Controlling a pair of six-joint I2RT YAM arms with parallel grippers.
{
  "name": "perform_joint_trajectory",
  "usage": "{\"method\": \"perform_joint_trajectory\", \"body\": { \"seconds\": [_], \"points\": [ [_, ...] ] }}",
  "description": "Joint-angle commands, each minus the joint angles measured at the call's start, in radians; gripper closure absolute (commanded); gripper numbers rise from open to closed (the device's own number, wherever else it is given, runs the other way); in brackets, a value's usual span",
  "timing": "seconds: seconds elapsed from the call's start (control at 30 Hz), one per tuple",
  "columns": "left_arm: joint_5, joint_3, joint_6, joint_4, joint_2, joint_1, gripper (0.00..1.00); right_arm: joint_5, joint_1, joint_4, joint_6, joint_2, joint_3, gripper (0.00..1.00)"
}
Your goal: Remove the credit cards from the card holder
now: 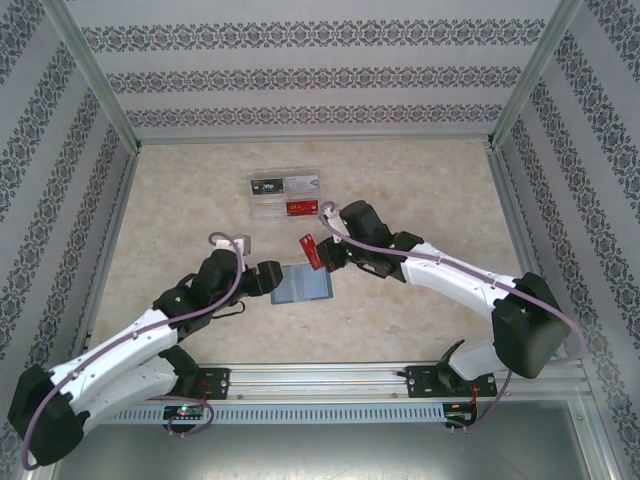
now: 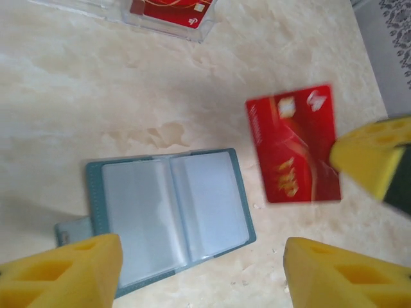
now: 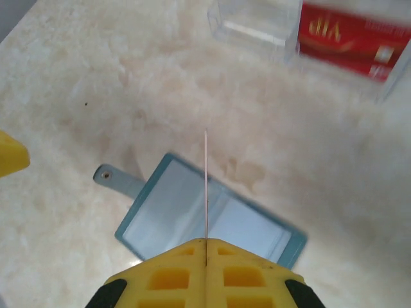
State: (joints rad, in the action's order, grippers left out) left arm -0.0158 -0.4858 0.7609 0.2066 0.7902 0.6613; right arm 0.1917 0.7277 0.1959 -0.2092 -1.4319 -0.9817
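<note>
1. Left wrist view: the left gripper (image 2: 200, 274) stands released. Its two yellow fingers (image 2: 64, 273) are spread wide and cut off by the bottom edge, with nothing clasped between them
2. The card holder (image 2: 170, 215) lies opened flat on the table (image 2: 77, 96), just ahead of those fingers. Its near-left corner and part of its snap tab (image 2: 70, 229) are hidden behind the left-hand finger, so contact there cannot be told
3. Its clear pockets look pale and blank; whether any card sits inside them is hard to make out
4. Ahead and to the right of this gripper, a red card (image 2: 294, 144) hangs tilted and blurred. Its right edge is covered by a yellow finger of the right gripper (image 3: 205, 255)
5. Right wrist view: the right gripper is clenched on that red card, which shows edge-on as a thin line rising from the seam between the pads, its face unseen
6. Beneath these fingertips the card holder is blurred, and its near edge is hidden by them
7. Far ahead of the right gripper, a clear tray (image 3: 257, 29) is cut off by the top of the frame. It holds a second red card (image 3: 353, 35) whose large gold "VIP" print reads upside down
8. Top external view: both wrists crowd the holder, and the left gripper's fingers are hard to separate from the dark wrist
</note>
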Motion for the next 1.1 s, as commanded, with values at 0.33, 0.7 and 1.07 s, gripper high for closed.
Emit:
{"method": "perform_joint_trajectory", "body": {
  "seconds": [0.33,0.7,1.07],
  "points": [
    [0.111,0.073,-0.015,0.221,-0.294,0.008,0.0,-0.267,0.019,0.021,0.808,-0.241,-0.252,1.0],
    [0.177,0.065,-0.001,0.354,-0.418,0.009,0.0,-0.313,-0.009,0.029,1.188,-0.472,-0.419,1.0],
    [0.218,0.072,0.016,0.426,-0.533,0.008,0.0,-0.346,-0.038,0.029,1.273,-0.6,-0.529,1.0]
  ]
}}
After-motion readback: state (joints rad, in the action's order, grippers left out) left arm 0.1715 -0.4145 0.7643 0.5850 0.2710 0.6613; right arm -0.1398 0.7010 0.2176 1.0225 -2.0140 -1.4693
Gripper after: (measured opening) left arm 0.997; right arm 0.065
